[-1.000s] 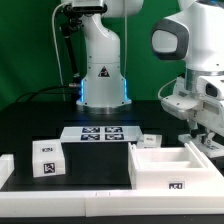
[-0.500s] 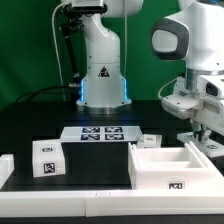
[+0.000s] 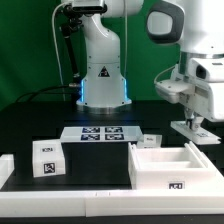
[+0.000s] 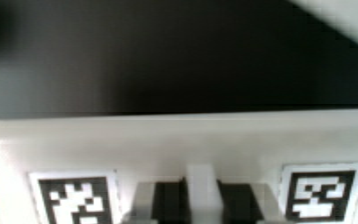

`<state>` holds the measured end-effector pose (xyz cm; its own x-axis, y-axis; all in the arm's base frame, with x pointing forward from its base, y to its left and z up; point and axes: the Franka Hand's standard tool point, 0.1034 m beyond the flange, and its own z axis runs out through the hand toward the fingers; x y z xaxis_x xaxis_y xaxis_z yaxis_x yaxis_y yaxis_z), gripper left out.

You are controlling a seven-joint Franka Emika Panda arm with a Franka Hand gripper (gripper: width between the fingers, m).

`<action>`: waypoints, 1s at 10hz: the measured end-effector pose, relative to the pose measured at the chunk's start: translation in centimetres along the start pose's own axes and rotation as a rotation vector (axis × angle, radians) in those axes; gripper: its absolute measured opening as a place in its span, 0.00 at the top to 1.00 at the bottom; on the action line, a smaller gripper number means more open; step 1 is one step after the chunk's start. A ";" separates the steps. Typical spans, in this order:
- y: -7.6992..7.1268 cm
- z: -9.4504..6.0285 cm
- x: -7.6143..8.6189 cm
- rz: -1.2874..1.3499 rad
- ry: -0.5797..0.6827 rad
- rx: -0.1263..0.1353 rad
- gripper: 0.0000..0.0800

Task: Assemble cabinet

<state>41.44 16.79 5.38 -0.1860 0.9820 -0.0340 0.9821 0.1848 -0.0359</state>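
Hanging at the exterior view's right, the gripper (image 3: 198, 133) sits at a tagged white plate just beyond the far right corner of the cabinet (image 3: 165, 168). The cabinet rests on the black table (image 3: 30, 125) at the front, on the exterior view's right, with its open side up and one small tag on its near face. The fingers are too small here to read, so I cannot tell whether they are apart or together. On the exterior view's left of the cabinet stands a small white cube (image 3: 45, 160) with two tags. Behind both lies the marker board (image 3: 100, 133). A small white block (image 3: 150, 141) lies between that board and the cabinet. The arm's base (image 3: 103, 75) stands at the back.

Blur covers the wrist view. The white plate runs across it, carrying two tags (image 4: 73, 198), with the dark table (image 4: 158, 60) beyond. Two dark bars (image 4: 167, 203) show between the tags, too blurred to identify.
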 end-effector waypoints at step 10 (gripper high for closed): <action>-0.4 -0.1 -6.3 0.209 -0.016 -0.004 0.91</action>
<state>42.24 10.56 5.75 0.0217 0.9982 -0.0567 0.9995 -0.0230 -0.0228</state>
